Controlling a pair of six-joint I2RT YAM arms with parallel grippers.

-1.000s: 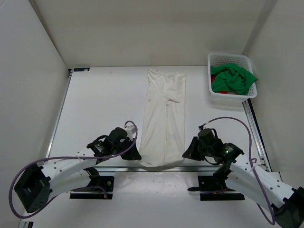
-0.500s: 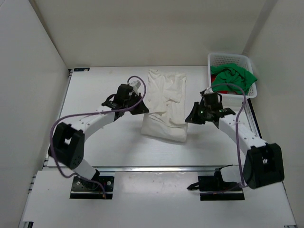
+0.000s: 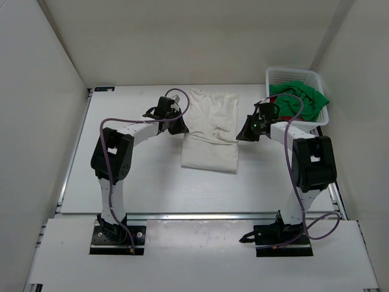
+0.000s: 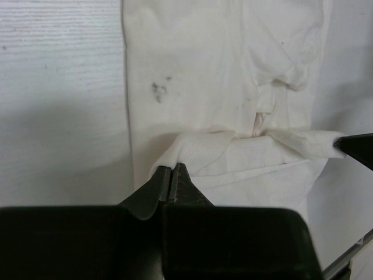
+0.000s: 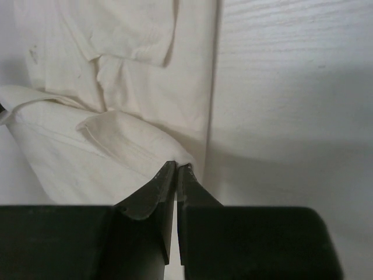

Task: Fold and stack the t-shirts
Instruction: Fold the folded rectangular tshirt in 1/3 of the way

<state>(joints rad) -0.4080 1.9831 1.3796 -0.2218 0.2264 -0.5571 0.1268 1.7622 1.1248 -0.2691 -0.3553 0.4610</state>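
The white t-shirt (image 3: 209,131) lies in the middle of the table, its near end folded up to about its middle. My left gripper (image 3: 181,129) is shut on the left corner of the folded-over hem; in the left wrist view the left gripper (image 4: 173,166) pinches the white t-shirt (image 4: 204,76). My right gripper (image 3: 239,137) is shut on the right corner; in the right wrist view the right gripper (image 5: 176,165) nips the white t-shirt (image 5: 116,58). The green t-shirt (image 3: 298,100) lies crumpled in the basket, with a sliver of the red t-shirt (image 3: 301,120) under it.
A white mesh basket (image 3: 292,71) stands at the back right corner. White walls close the table on the left, back and right. A metal rail (image 3: 194,214) runs along the near edge, with both arm bases in front of it.
Both grippers have carried the white t-shirt's near hem from the table's near edge towards the far end, folding the shirt over itself. Both stayed shut.
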